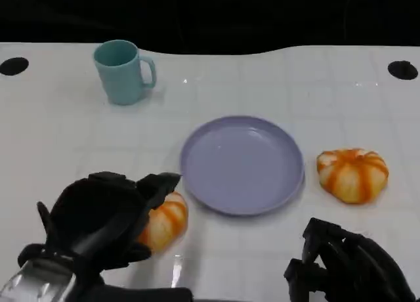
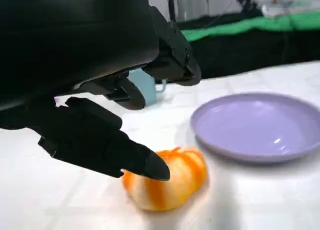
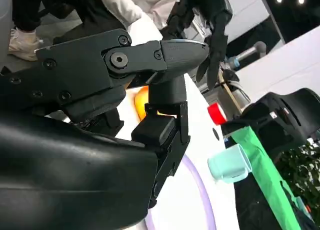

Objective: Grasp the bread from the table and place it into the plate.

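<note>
- Head view: the purple plate [image 1: 242, 164] sits mid-table with 2 orange-striped breads flanking it, 1 at its 3 o'clock [image 1: 353, 174], the other at its 8 o'clock [image 1: 164, 221], just off the rim. The left hand [image 1: 105, 216] covers that nearer bread, fingers spread over it, probably lining up a grasp. The right hand [image 1: 341, 262] rests at the table's 5 o'clock, fingers curled, nothing in it. A teal mug [image 1: 123, 71] stands at 11 o'clock.
- Left wrist view: the fingers [image 2: 107, 147] are above the bread [image 2: 167, 180], 1 tip at its top, the rest apart above; it lies on the table, not yet gripped.
- Right wrist view: the right hand [image 3: 130, 115] holds nothing I can make out; the mug [image 3: 229, 163] and the plate's rim [image 3: 200, 195] lie beyond.
</note>
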`<move>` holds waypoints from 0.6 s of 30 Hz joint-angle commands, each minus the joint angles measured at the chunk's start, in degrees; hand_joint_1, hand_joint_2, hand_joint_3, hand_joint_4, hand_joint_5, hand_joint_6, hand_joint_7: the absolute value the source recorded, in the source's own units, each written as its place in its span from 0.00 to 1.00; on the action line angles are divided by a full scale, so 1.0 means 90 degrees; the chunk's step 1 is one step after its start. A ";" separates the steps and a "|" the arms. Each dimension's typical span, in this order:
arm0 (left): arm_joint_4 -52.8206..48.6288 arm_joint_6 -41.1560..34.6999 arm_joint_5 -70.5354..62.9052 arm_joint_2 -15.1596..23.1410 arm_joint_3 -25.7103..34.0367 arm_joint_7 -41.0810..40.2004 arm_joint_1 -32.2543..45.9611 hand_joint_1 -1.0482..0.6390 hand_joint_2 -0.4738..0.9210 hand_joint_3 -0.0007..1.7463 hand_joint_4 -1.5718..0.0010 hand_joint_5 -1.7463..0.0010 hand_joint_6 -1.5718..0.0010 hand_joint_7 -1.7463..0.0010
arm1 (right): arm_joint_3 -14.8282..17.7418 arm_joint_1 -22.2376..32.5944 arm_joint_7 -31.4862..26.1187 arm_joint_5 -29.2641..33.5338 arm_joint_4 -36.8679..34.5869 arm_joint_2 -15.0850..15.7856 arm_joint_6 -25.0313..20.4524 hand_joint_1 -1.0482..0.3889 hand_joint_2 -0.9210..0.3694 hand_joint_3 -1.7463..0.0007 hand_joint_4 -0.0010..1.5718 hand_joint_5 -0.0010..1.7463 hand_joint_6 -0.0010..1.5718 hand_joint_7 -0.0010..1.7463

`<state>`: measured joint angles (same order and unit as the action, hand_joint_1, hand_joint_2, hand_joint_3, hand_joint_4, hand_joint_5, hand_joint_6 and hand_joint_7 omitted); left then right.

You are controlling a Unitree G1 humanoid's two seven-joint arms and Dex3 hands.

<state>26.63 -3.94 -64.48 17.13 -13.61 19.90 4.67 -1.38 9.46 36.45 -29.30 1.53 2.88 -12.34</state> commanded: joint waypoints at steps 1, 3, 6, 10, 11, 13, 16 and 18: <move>-0.0171 -0.0399 -0.0491 -0.0065 -0.0249 0.0400 -0.0249 0.49 0.86 0.00 0.75 0.94 0.82 1.00 | 0.0038 0.0012 0.0016 -0.0021 0.0085 0.0052 0.0035 0.22 0.00 0.86 0.58 0.92 0.51 0.80; -0.0283 -0.0565 -0.0663 -0.0136 -0.0364 0.0529 -0.0345 0.49 0.86 0.00 0.75 0.95 0.82 1.00 | 0.0043 0.0020 0.0014 -0.0025 0.0098 0.0057 0.0025 0.22 0.00 0.86 0.58 0.92 0.51 0.80; -0.0521 -0.0761 -0.0889 -0.0257 -0.0524 0.0498 -0.0463 0.48 0.86 0.00 0.74 0.95 0.82 1.00 | 0.0057 0.0021 0.0019 -0.0044 0.0104 0.0062 0.0005 0.22 0.00 0.86 0.58 0.92 0.51 0.79; -0.0897 -0.0946 -0.1023 -0.0387 -0.0683 0.0333 -0.0599 0.47 0.86 0.00 0.74 0.96 0.81 1.00 | 0.0075 0.0015 0.0037 -0.0077 0.0089 0.0067 -0.0017 0.22 0.00 0.87 0.58 0.91 0.51 0.78; -0.1028 -0.0981 -0.1032 -0.0420 -0.0721 0.0271 -0.0638 0.47 0.86 0.00 0.73 0.96 0.81 0.99 | 0.0076 0.0019 0.0029 -0.0075 0.0096 0.0069 -0.0021 0.22 0.00 0.87 0.58 0.91 0.51 0.78; -0.1309 -0.1049 -0.0994 -0.0483 -0.0785 0.0155 -0.0727 0.48 0.86 0.00 0.73 0.96 0.80 0.99 | 0.0079 0.0026 0.0031 -0.0084 0.0101 0.0073 -0.0031 0.22 0.00 0.87 0.58 0.90 0.51 0.78; -0.1704 -0.1140 -0.0888 -0.0549 -0.0855 0.0019 -0.0863 0.47 0.87 0.00 0.72 0.96 0.80 1.00 | 0.0080 0.0032 0.0045 -0.0081 0.0100 0.0084 -0.0021 0.22 0.00 0.87 0.58 0.90 0.52 0.78; -0.1937 -0.1189 -0.0807 -0.0584 -0.0888 -0.0068 -0.0946 0.46 0.87 0.01 0.71 0.96 0.80 1.00 | 0.0078 0.0032 0.0061 -0.0075 0.0091 0.0091 -0.0002 0.22 0.00 0.87 0.58 0.90 0.51 0.78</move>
<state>11.65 -13.73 -72.56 11.85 -21.41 20.86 -2.67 -1.24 9.59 36.65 -29.64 1.75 2.90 -12.46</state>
